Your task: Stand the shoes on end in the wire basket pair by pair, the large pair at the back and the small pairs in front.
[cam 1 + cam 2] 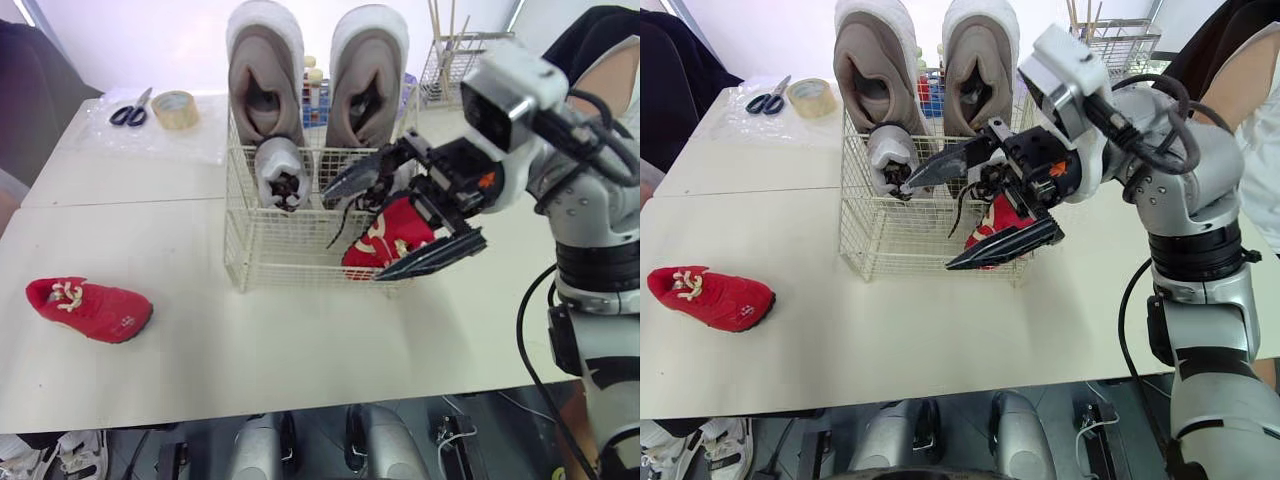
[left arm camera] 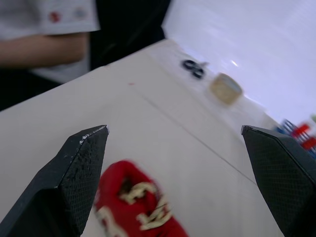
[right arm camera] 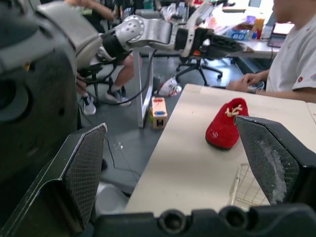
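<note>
Red shoe [image 1: 395, 232], white-laced, stands in wire basket [image 1: 270, 255] below right gripper's [image 1: 352, 232] wide-spread jaws; left gripper [image 2: 173, 129] likewise agape

The right arm bends in at the front right corner of the wire basket [image 1: 270, 250], the right gripper [image 1: 350, 236] spread wide, fingers pointing left. The left gripper [image 2: 173, 131] gapes wide too.

The right arm [image 1: 1185, 170] wears silver-grey shells split by black ribbed bands, and black cables [image 1: 519, 325] loop along it. Behind the right gripper [image 1: 930, 225] sit a white boxy housing [image 1: 1065, 65] and an orange mark [image 1: 1055, 170]. Its fingers [image 1: 1005, 243] are black, tapered and cross-hatched.
</note>
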### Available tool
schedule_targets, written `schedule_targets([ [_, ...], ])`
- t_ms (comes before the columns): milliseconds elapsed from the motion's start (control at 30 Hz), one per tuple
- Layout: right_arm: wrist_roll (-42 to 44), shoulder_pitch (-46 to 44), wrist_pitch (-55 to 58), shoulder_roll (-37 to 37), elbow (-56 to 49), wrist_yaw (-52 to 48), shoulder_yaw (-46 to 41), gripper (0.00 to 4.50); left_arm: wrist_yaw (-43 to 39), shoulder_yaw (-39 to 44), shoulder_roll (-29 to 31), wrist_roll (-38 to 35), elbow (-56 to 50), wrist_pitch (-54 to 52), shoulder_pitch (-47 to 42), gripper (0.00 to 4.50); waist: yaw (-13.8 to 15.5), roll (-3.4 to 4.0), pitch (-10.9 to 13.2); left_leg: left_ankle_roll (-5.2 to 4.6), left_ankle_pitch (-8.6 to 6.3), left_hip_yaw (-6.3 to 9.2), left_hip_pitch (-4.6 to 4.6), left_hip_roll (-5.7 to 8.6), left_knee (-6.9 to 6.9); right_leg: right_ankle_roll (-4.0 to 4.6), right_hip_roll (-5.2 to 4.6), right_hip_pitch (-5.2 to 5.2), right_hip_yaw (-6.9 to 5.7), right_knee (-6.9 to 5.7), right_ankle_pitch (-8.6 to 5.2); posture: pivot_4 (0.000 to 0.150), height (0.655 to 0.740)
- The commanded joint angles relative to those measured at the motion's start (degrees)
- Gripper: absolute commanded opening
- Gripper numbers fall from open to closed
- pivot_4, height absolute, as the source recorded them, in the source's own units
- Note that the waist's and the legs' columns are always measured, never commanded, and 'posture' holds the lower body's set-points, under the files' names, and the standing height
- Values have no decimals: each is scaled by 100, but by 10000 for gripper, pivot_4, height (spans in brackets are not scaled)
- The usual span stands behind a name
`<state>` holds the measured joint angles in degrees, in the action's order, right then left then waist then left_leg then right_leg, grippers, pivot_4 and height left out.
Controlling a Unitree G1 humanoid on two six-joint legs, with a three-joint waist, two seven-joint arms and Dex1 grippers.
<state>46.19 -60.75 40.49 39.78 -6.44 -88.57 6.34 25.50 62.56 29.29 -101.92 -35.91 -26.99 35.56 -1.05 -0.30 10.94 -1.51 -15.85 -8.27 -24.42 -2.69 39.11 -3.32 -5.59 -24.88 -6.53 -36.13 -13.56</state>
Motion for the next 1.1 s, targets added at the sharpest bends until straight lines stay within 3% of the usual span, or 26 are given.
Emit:
schedule_targets([
  [33, -29, -50, -116, 62, -1, -182, -113, 45000, 12, -610, -670, -58, -370, 264, 17, 44653, 59, -24, -9, 1, 0, 4, 0, 0, 0, 3, 0, 0, -1, -2, -1, 1500, 7400],
  [200, -88, -11, -55, 95, -35, -207, -98, 45000, -673, -1261, -972, 292, 118, 171, -74, 44653, 42, -31, -14, 0, -20, 21, 4, -4, 2, 46, -2, 0, -7, -2, 3, 1500, 7400],
  [400, -98, 170, 105, 204, -203, 24, -197, 45000, -1174, -1543, -577, 416, 1012, 54, -601, 44653, 13, -27, -16, -1, -18, 21, -1, -13, 0, 49, 4, -10, -8, -4, 4, 1500, 7400],
  [800, 134, 413, 478, 304, -680, 639, -484, 45000, -1327, -1740, 229, 638, 2858, -517, -1916, 44653, 21, -27, -17, 4, -16, 23, -2, -12, 0, 48, -2, -31, -11, -6, 5, 1500, 7400],
  [900, 221, 430, 633, 380, -851, 798, -560, 45000, -1431, -1804, 355, 815, 3036, -659, -2213, 36379, 22, -27, -17, 8, -14, 23, -4, -11, -1, 47, -4, -30, -10, -5, 5, 1500, 7400],
  [1100, 364, 475, 820, 515, -970, 1004, -657, 45000, -1407, -1642, 211, 844, 2864, -715, -2333, 8352, 7, -27, -17, 16, -11, 22, -6, -11, -4, 48, -9, -31, -8, -6, 6, 1500, 7400],
])
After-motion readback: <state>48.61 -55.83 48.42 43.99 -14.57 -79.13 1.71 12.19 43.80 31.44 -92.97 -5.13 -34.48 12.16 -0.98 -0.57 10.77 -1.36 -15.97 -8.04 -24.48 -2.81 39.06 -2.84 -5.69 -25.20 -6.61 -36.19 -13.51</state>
